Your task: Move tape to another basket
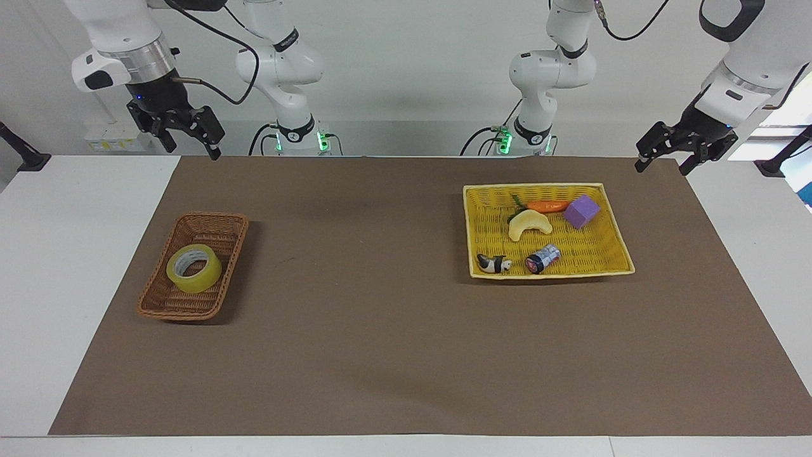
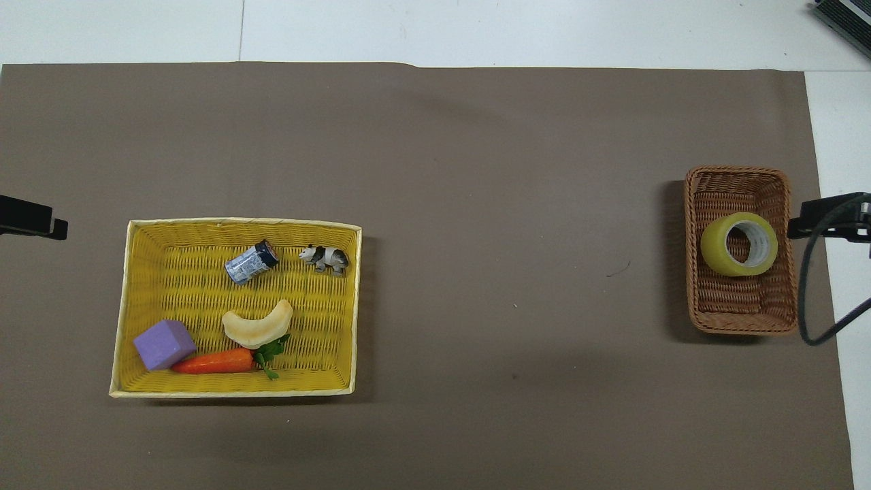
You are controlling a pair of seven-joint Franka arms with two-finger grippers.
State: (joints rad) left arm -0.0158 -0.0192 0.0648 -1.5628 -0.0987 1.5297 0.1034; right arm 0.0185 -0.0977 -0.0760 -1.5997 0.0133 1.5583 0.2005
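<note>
**Tape sits in the wicker basket, both grippers up and clear**

In front of you a brown paper mat (image 1: 406,330) covers a white table, with a pale wall at the robots' end. Start at the fingers: the right gripper (image 1: 184,134) hangs with its black fingers spread and nothing between them, raised over the table edge at the right arm's end, just beyond the basket. The left gripper (image 1: 677,153) hangs likewise at the left arm's end, fingers parted and empty, waiting.

The wide roll of translucent yellowish packing tape (image 1: 194,268) lies in the narrow, deep brown wicker basket (image 1: 171,308), toward the right arm's end of the table. It leans slightly, its open grey-white core facing up. The roll looks glossy and smooth on its outer band, evenly wound.

Expect it to be light to moderate in weight, stiff and not fragile. The outer face is probably slick, so you would do best to pinch across the wall of the ring, one finger down inside the core and one on the outside. The basket's sloped sides stand close to the roll, so come straight down.

Well apart, toward the left arm's end, the shallow bright yellow woven tray (image 1: 618,241) holds an orange carrot (image 1: 548,205), a purple foam cube (image 1: 582,211), a pale peeled banana (image 1: 530,225), a small dark can (image 1: 543,258) and a panda figure (image 1: 495,263).
</note>
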